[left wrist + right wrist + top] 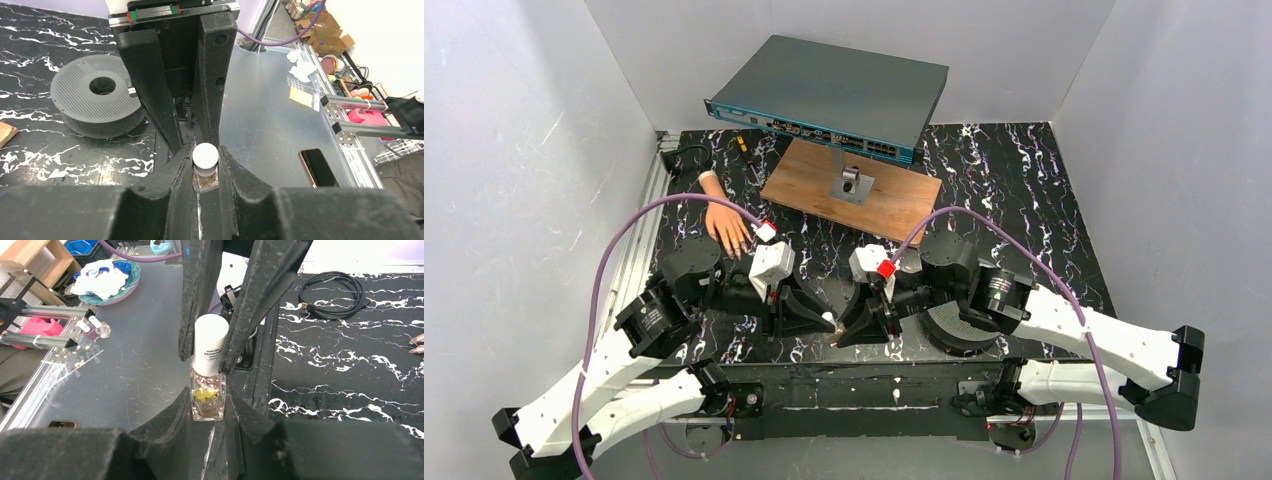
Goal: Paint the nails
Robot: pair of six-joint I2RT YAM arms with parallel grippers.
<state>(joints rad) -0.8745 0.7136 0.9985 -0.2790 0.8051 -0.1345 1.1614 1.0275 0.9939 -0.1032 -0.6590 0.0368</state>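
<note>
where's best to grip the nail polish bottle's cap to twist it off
Pinch the white cap across its round sides, coming from opposite the right claw, which clamps the glass body. The left claw is closed on it that way.

The hand (727, 226) is peach, the table (1024, 210) white-veined black, the bottle (207, 402) white-capped.

White plastic link shells (594, 375), black motor joints (656, 318). Purple cable (605, 262) per arm. Scuffed black gripper fingers (150, 200); white wrist cam blocks (771, 263) w/ red tags (766, 231).
</note>
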